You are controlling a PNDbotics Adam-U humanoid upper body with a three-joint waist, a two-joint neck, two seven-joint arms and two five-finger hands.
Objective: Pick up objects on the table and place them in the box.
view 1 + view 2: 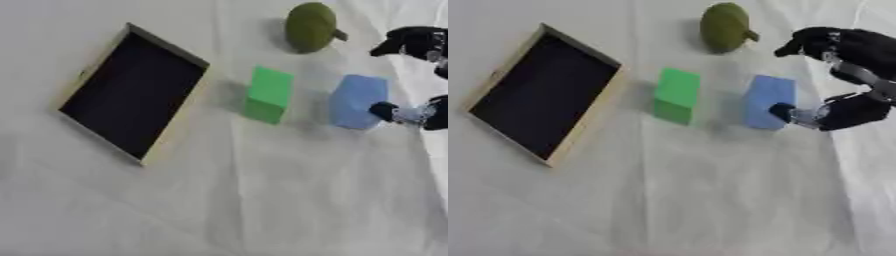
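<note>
A shallow wooden box point(166, 137) with a black inside lies tilted at the left. To its right stands a green block point(269, 94), and further right a blue block point(766, 101). An olive-green pear-like fruit point(724, 27) sits at the far middle. My right hand point(853, 80) comes in from the right, spread beside the blue block: one finger point(783, 111) hovers over the block's near right edge, another reaches out above it near the fruit. Nothing is held between them. My left hand shows in neither view.
A wrinkled white cloth point(262, 200) covers the table, with a wide bare stretch at the front. A fold of cloth runs along the right side under my arm.
</note>
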